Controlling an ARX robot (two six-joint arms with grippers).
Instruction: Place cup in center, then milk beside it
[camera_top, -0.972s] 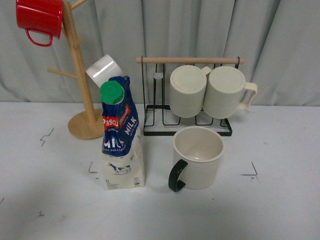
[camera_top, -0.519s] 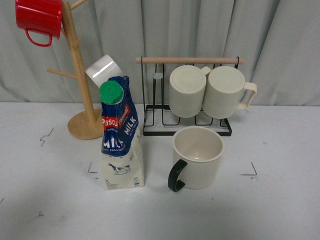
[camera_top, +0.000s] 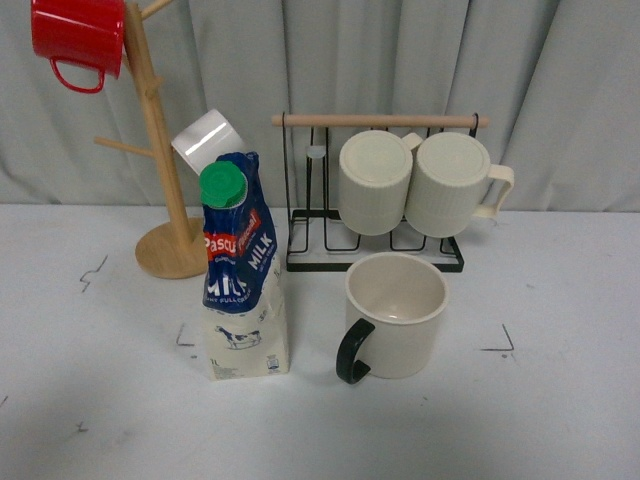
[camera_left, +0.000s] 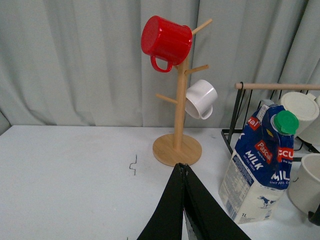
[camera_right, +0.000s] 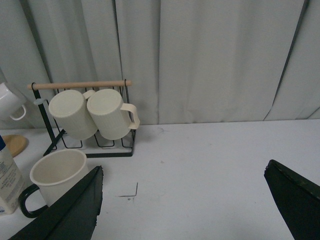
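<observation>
The cup (camera_top: 397, 313), a wide cream mug with a black handle toward me, stands upright on the table between the corner marks. It also shows in the right wrist view (camera_right: 56, 176). The milk carton (camera_top: 241, 270), blue top and green cap, stands upright just left of the cup, apart from it; it also shows in the left wrist view (camera_left: 262, 167). Neither arm shows in the front view. My left gripper (camera_left: 184, 171) is shut and empty, back from the carton. My right gripper (camera_right: 184, 180) is open and empty, to the right of the cup.
A wooden mug tree (camera_top: 158, 150) at the back left holds a red mug (camera_top: 78, 38) and a small white mug (camera_top: 208, 138). A black wire rack (camera_top: 375, 245) behind the cup holds two ribbed cream mugs (camera_top: 420, 182). A grey curtain hangs behind.
</observation>
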